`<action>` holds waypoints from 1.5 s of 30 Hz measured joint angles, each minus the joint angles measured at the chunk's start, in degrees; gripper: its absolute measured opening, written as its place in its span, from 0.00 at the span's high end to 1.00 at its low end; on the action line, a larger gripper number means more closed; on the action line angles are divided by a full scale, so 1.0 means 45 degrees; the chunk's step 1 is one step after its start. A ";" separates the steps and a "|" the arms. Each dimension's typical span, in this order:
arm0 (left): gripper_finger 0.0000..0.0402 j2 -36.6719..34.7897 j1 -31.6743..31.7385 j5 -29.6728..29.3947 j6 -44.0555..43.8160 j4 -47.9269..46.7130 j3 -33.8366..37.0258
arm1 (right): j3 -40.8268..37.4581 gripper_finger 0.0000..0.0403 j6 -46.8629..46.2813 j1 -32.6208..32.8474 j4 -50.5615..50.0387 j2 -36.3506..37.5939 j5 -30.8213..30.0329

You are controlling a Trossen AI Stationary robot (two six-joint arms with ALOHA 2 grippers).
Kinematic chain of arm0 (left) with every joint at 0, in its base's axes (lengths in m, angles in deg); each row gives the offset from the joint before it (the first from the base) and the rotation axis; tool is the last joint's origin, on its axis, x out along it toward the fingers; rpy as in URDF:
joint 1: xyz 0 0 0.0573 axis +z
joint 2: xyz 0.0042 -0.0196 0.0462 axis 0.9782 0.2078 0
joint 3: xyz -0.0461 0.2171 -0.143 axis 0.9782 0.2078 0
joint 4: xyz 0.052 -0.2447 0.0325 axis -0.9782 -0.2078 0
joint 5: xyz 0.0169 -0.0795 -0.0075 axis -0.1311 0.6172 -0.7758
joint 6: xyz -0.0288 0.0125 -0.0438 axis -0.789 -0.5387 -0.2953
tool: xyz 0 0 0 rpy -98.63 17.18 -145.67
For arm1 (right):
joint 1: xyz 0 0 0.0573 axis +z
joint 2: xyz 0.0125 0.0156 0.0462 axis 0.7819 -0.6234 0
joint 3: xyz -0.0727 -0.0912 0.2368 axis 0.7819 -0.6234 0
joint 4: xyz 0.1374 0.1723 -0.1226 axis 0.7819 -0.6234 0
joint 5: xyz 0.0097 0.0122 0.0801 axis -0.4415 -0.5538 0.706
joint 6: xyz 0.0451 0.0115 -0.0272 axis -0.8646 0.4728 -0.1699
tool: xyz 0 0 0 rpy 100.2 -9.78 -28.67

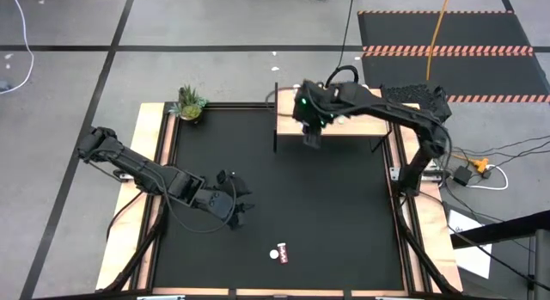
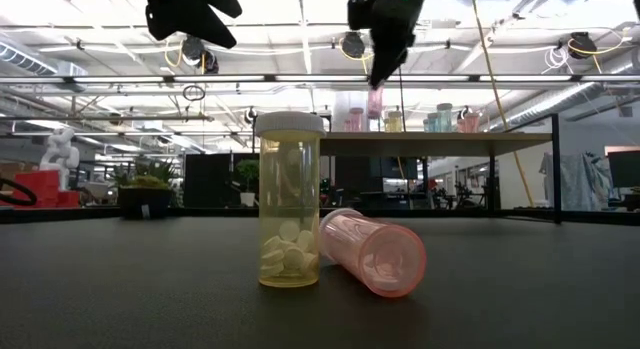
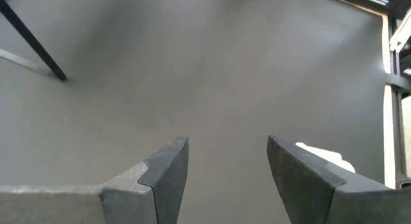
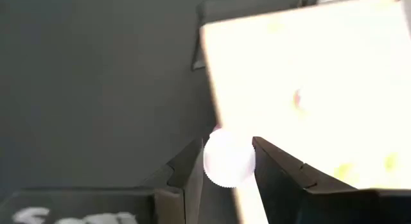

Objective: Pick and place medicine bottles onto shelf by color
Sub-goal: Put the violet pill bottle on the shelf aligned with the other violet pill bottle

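Note:
My right gripper (image 1: 311, 138) hangs over the near left part of the pale wood shelf (image 1: 357, 128), shut on a white-capped, pinkish medicine bottle (image 2: 375, 99). Several bottles stand in a row on the shelf (image 2: 440, 139) behind it. Near the table's front edge a yellow bottle (image 2: 290, 204) stands upright on its base. A pink bottle (image 2: 375, 251) lies on its side against it. My left gripper (image 1: 239, 216) hovers open over the bare black table, left of those two bottles, with nothing between its fingers (image 3: 167, 166). My right gripper pinches the bottle between its two fingers at the white cap (image 4: 212, 161), whose round top faces the wrist camera. The fingers come from above, slanting down. The bottle hangs upright below them, lifted clear of the table, by the shelf's edge (image 4: 218, 102).
A small green potted plant (image 1: 190, 102) stands at the table's far left corner. The shelf's dark legs (image 1: 276, 132) stand on the table at the far side. Wooden rails edge the black tabletop (image 1: 326, 214), whose middle is bare.

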 joint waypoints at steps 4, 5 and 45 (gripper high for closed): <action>0.47 0.0000 -0.0112 -0.0001 -0.0520 -0.0022 0.0000 | 0.1221 0.72 0.0888 -0.0564 -0.0341 -0.0913 0.0005; 0.47 0.0000 -0.0150 -0.0001 -0.0614 -0.0050 0.0000 | 0.1362 0.72 0.1059 -0.0660 -0.0357 -0.1102 0.0005; 0.47 0.0000 -0.0165 -0.0001 -0.0875 -0.0087 0.0000 | 0.1377 0.63 0.1415 -0.1555 -0.0107 -0.1828 0.1015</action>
